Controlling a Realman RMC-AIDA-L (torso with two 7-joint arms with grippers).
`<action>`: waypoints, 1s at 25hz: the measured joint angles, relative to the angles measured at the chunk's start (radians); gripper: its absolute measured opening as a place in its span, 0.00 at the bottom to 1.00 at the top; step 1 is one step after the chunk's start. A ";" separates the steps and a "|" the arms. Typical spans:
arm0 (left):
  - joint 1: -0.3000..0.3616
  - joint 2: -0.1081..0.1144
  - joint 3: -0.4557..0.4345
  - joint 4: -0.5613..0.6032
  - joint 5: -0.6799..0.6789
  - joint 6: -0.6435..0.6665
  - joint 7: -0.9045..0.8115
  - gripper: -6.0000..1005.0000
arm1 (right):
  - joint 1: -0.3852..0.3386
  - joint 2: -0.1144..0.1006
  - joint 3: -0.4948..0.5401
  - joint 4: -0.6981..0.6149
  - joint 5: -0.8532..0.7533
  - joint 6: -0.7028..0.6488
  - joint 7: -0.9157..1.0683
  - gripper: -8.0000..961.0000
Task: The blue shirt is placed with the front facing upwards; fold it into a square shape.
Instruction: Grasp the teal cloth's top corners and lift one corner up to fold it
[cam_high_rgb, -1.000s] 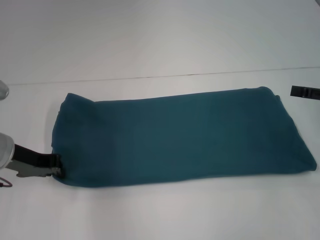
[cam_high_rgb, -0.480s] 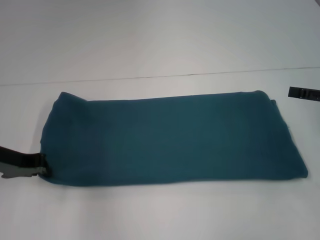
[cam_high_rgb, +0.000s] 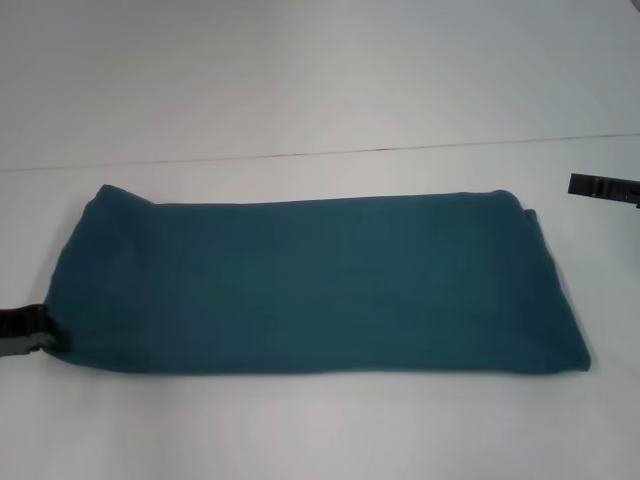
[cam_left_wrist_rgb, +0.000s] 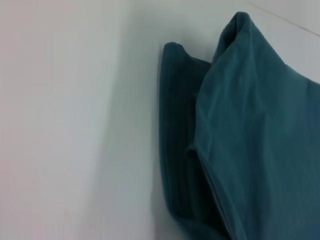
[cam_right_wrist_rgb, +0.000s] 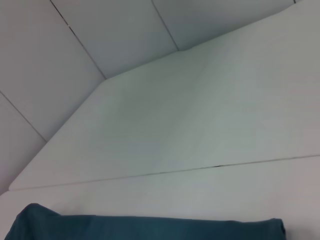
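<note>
The blue shirt (cam_high_rgb: 310, 285) lies folded into a long band across the white table, plain side up; its lettering and label are hidden. My left gripper (cam_high_rgb: 45, 340) is at the far left edge, shut on the shirt's near left corner. The left wrist view shows the shirt's stacked layers and folded corner (cam_left_wrist_rgb: 250, 140). My right gripper (cam_high_rgb: 603, 186) shows only as a dark tip at the far right edge, apart from the shirt and beyond its right end. The right wrist view shows the shirt's far edge (cam_right_wrist_rgb: 150, 227) low in the picture.
The white table (cam_high_rgb: 320, 430) runs all around the shirt. A thin seam (cam_high_rgb: 400, 148) crosses the table behind the shirt. No other objects show.
My left gripper has moved left, almost out of the head view, and the whole shirt has slid left with it. The right gripper's tip has shifted slightly left.
</note>
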 joint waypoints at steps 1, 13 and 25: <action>0.002 0.000 -0.009 0.000 0.000 0.000 0.007 0.02 | 0.001 0.002 -0.001 0.000 0.000 0.001 -0.001 0.94; 0.006 -0.001 -0.024 -0.012 -0.066 0.012 0.058 0.02 | 0.002 0.025 -0.007 0.000 0.000 0.022 -0.004 0.94; -0.007 -0.027 0.029 -0.047 -0.420 0.093 0.152 0.02 | 0.005 0.044 -0.007 0.002 0.000 0.032 -0.016 0.93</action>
